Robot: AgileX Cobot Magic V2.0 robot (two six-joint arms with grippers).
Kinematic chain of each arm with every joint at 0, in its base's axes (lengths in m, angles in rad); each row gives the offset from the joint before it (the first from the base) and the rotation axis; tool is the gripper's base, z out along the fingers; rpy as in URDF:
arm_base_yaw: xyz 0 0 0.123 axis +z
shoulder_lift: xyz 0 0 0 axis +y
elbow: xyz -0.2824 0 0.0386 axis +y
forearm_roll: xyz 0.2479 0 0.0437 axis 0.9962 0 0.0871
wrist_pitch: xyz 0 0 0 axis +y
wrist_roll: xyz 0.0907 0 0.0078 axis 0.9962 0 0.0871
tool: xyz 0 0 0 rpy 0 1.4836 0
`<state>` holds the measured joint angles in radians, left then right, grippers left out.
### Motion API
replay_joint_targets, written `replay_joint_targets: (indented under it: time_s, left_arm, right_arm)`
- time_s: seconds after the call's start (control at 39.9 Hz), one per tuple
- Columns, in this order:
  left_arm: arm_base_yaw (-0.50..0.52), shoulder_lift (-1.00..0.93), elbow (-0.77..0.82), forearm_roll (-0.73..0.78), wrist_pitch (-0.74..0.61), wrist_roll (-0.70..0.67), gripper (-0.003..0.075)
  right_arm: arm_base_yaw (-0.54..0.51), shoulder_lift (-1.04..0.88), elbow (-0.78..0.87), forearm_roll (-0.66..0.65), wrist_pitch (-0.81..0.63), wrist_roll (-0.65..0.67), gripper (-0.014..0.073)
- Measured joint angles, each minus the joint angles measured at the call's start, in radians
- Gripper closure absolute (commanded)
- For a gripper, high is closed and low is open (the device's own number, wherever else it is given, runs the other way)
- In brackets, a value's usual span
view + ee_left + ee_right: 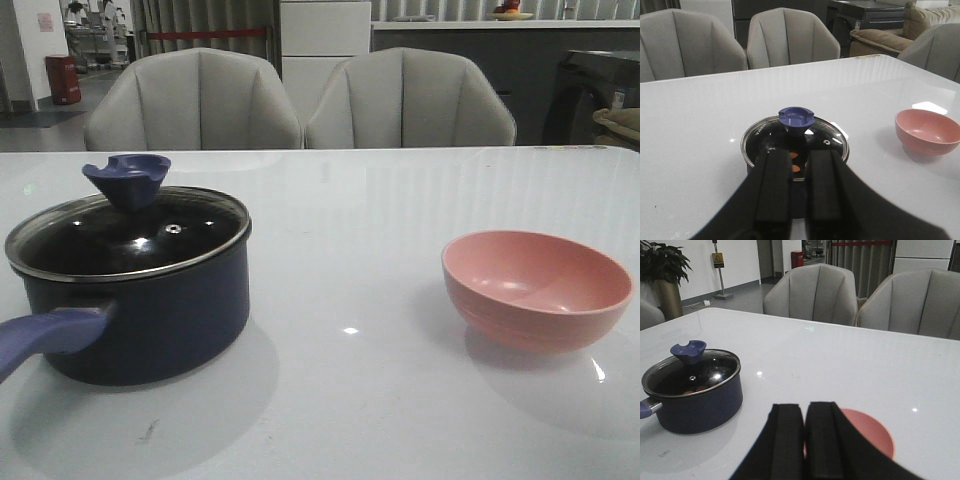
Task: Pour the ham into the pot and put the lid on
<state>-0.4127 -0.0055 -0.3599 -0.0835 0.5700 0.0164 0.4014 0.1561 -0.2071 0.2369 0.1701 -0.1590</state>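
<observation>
Lid (130, 235) sits on the pot (140, 310), metal rim seated all round as far as I can tell from the front view. Ham (796, 163) is inside: a few orange slices show through the glass in the left wrist view. The pink bowl (537, 288) stands upright on the surface (350, 400), well apart from the pot, and looks empty from the front. I judge the task as good as done.

Left pincer (799, 200) hangs back on the near side of the pot, fingers nearly together with a thin gap, holding nothing. Right pincer (804, 450) is short of the bowl, on its near side, fingers likewise almost closed and holding nothing.

Risks from here, as I see them:
- Left arm is back from the pot. If I move it forward low, the fingers could clip the blue knob (796, 117) or the rim and skew the lid off its seat. I'd lift straight up first.
- Pot handle (50, 335) sticks out toward the robot's side. A sweep of the left arm could catch it and spin the pot on the glossy surface.
- Right pincer is back from the bowl; a forward drift could tip or shove it. The bowl is round-bottomed, so probably easy to rock.
- I can't confirm the far rim is fully seated; glare on the glass hides some of it.
</observation>
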Motion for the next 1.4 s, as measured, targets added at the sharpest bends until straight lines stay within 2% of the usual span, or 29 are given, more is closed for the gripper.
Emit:
replay_joint_targets:
  time_s: [0.73,0.9,1.05,1.23,1.4]
  left_arm:
    - [0.000,0.000,0.008,0.000,-0.020,0.000,0.0607]
    - [0.015,0.000,0.086,0.030,-0.157,0.000,0.0607]
    - [0.112,0.000,0.213,0.077,-0.312,0.000,0.0607]
    - [0.236,0.000,0.355,0.084,-0.413,0.000,0.0607]
    - [0.307,0.000,0.366,0.084,-0.534,-0.006,0.0607]
  right_arm:
    - [0.000,0.000,0.000,0.000,0.000,0.000,0.0426]
    - [0.000,0.000,0.000,0.000,0.000,0.000,0.0426]
    - [0.000,0.000,0.000,0.000,0.000,0.000,0.0426]
    - [0.000,0.000,0.000,0.000,0.000,0.000,0.0426]
    - [0.000,0.000,0.000,0.000,0.000,0.000,0.0426]
